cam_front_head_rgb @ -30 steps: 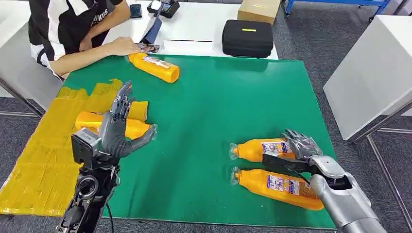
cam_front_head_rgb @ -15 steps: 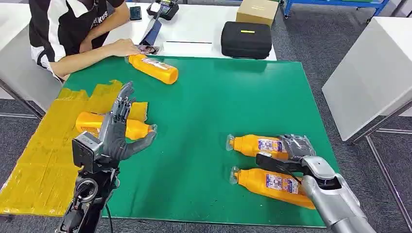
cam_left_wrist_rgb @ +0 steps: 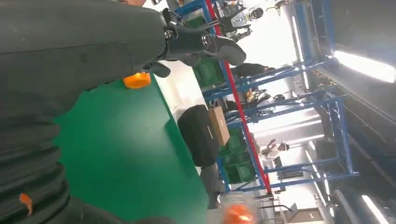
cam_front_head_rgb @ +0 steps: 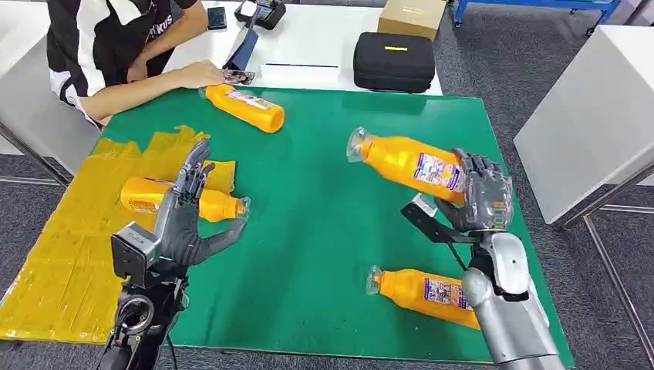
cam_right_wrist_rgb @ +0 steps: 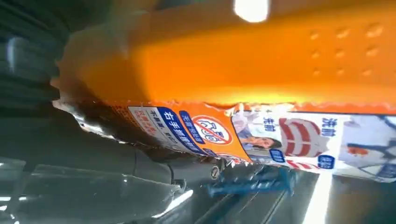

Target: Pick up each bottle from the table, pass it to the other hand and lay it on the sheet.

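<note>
Green mat [cam_front_head_rgb: 339,193], right robot hand [cam_front_head_rgb: 482,202] gripping raised bottle [cam_front_head_rgb: 405,163]

There are four orange bottles: one lifted above the table [cam_front_head_rgb: 405,162], one lying near the front edge [cam_front_head_rgb: 428,293], one on the yellow sheet [cam_front_head_rgb: 154,197] and one at the far side [cam_front_head_rgb: 245,107]. There is one yellow sheet [cam_front_head_rgb: 69,254], one black case [cam_front_head_rgb: 393,62] and one cardboard box [cam_front_head_rgb: 412,14].

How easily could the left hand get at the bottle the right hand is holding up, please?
Probably yes: the left hand is open and holds nothing, and only bare green mat lies between it and the raised bottle gripped by the right hand.
</note>
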